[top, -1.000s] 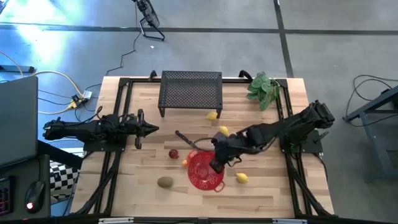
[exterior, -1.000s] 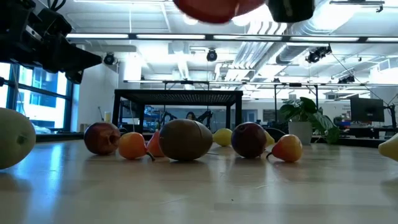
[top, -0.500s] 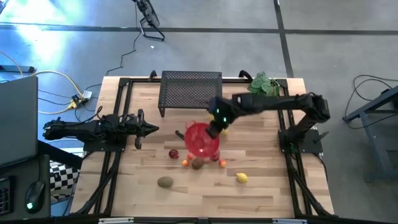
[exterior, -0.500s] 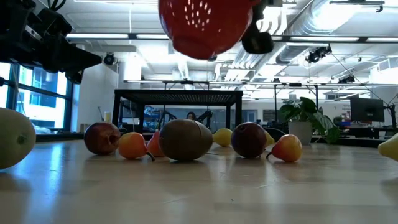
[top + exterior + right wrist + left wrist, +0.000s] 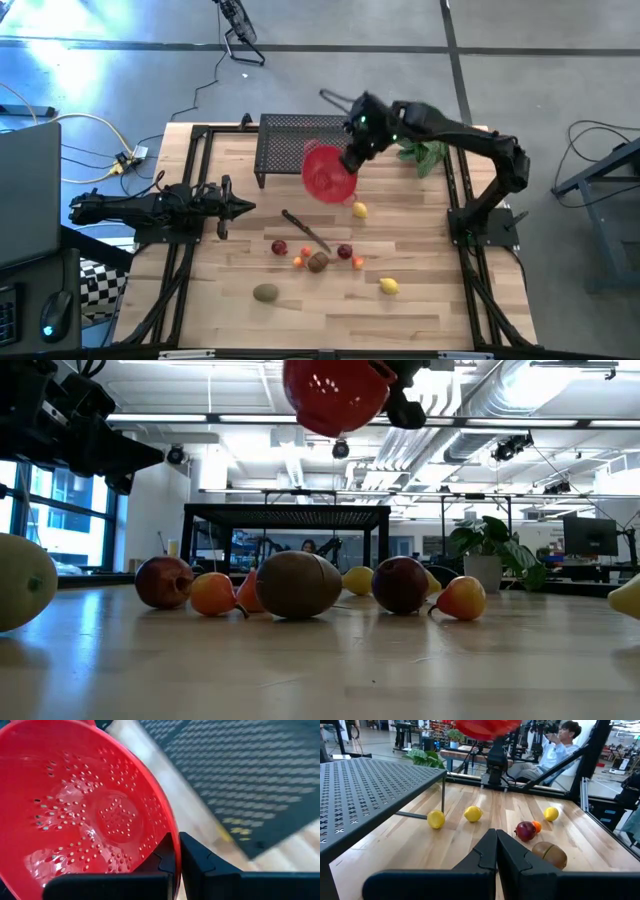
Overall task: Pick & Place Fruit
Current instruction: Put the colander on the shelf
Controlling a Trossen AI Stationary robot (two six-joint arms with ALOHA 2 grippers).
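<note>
My right gripper is high over the far side of the table, at the right end of the black mesh rack, shut on a red colander that looks empty in the right wrist view. Fruit lies on the wooden table: a lemon, two dark red pieces, three small orange ones, a kiwi, another kiwi and a lemon. My left gripper waits shut, above the table's left side. My right gripper pinches the colander's rim, one finger inside the bowl and the other outside it. The colander is lifted clear of the table and tilted, its perforated bottom showing in the low view.
A slim dark-handled knife lies among the fruit. A green leafy bunch sits at the far right corner. Black frame rails run along both table sides. A seated person shows beyond the table in the left wrist view.
My right gripper carried the colander from over the near middle of the table up and toward the far edge, to beside the rack's right end. Fruit that the colander covered in the high view now shows on the table.
</note>
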